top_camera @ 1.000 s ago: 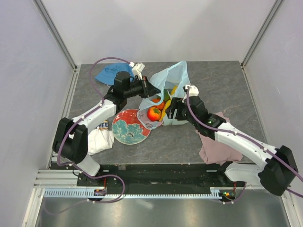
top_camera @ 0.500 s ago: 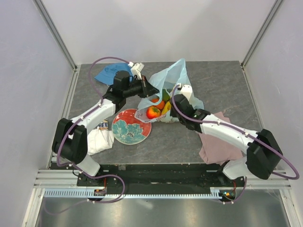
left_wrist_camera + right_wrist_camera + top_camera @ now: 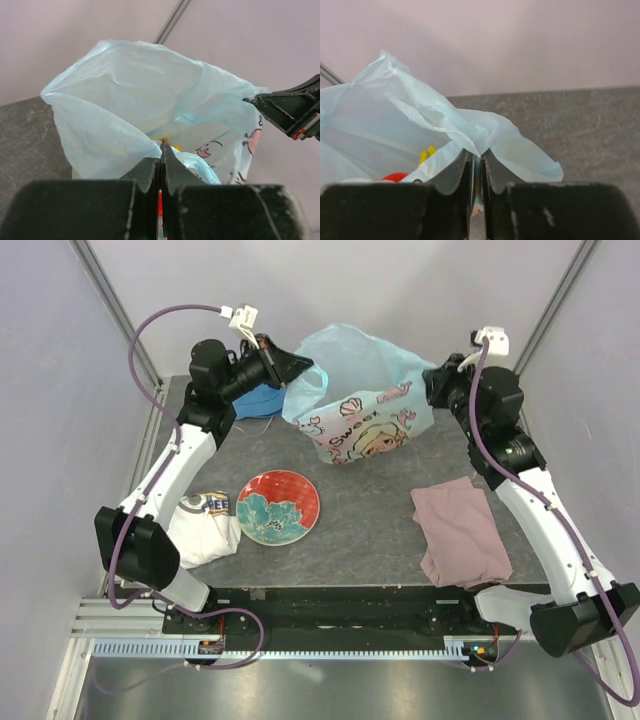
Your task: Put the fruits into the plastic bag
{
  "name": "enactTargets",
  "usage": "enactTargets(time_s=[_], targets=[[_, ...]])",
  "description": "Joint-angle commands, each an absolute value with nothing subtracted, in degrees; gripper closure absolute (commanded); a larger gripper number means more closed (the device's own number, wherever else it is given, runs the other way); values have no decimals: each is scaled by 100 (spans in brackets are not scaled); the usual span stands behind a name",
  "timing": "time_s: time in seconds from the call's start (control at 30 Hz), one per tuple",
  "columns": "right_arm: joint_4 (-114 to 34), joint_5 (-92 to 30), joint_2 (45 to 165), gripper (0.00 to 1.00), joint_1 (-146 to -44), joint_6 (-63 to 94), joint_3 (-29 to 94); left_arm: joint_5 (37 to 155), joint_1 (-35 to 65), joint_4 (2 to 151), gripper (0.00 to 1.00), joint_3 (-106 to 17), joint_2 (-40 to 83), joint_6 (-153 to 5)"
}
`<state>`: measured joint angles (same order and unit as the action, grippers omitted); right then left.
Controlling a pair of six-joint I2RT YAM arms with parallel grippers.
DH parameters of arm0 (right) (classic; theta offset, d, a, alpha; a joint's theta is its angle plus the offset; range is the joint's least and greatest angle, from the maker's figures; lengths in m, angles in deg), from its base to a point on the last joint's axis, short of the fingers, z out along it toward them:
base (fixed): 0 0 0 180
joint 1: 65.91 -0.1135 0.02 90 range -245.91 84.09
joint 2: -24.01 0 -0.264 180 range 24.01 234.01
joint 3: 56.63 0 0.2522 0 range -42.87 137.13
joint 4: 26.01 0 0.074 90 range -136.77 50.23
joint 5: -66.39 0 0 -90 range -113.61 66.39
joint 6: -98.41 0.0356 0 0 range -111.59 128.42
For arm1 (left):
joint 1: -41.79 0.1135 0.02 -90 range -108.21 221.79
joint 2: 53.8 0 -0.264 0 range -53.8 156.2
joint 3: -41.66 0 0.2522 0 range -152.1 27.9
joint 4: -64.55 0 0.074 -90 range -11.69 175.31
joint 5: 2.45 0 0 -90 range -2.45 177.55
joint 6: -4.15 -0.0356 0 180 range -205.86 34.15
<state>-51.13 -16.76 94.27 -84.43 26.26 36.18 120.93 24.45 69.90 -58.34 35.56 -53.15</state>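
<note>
The light-blue plastic bag (image 3: 365, 410) hangs lifted over the back of the table, its cartoon print facing the camera. My left gripper (image 3: 300, 365) is shut on the bag's left rim (image 3: 125, 125). At the opposite side my right gripper (image 3: 432, 380) is shut on the right rim (image 3: 470, 130). In both wrist views the fingers pinch thin plastic between them. The fruits lie inside the bag: yellow banana tips (image 3: 426, 152) and a piece of a red fruit (image 3: 395, 177) show through the mouth. From above the fruits are hidden by the bag's wall.
A red-rimmed floral plate (image 3: 278, 507) lies at the front centre-left of the table. A pink cloth (image 3: 460, 530) lies at the front right, a white printed cloth (image 3: 205, 525) at the front left. A blue hat (image 3: 262, 400) sits behind the left gripper.
Both arms have risen and drawn apart toward the back, lifting the bag off the table. The right gripper has shut on the bag's rim. The fruits no longer show from above.
</note>
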Motion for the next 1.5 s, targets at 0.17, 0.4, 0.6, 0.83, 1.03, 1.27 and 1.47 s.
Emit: enactTargets(time_s=[0.17,0.4,0.6,0.83,1.03,1.27,1.47], targets=[[-5366,-1631,9381,47,-7980,2776,1559,13289,2386,5959,98,-4462,3769,-4507],[-5253,-2168,8625,30,-8102,2196,1997,13501,2176,5537,99,-3838,3761,-4534],[-4926,-2089,8043,29,-9022,1704,2234,13343,2035,5467,98,-3354,3506,-4586],[-5471,-606,9649,28,-10492,1237,3130,13246,1885,5466,98,-3082,3286,-4639],[-5673,485,10749,26,-10511,1606,3622,13184,1876,5458,99,-2809,3110,-4657],[-5981,1217,11129,25,-10397,1730,3711,13184,1868,5458,99,-2774,3066,-4639],[-5622,567,11129,20,-10405,1001,3685,13193,1859,5458,99,-2782,3110,-4639]])
